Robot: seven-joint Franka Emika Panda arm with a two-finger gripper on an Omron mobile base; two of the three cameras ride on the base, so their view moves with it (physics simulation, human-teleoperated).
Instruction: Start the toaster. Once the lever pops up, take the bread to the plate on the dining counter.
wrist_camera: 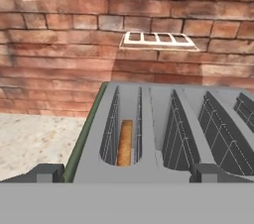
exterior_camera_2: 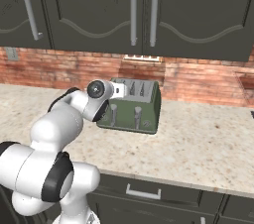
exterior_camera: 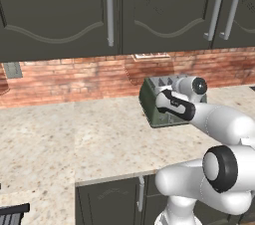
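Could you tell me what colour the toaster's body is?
Dark olive-green toaster, silvery-grey on top; clearest in the right base view.

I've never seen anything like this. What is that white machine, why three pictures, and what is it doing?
It is a robot arm in a simulated kitchen. Two pictures come from cameras behind it, left and right; the third looks out from its hand. On the speckled counter, against a brick wall, stands a green toaster. The gripper hovers just above the toaster's slotted top, holding nothing. A slice of bread sits down in one slot. The toaster has levers on its front.
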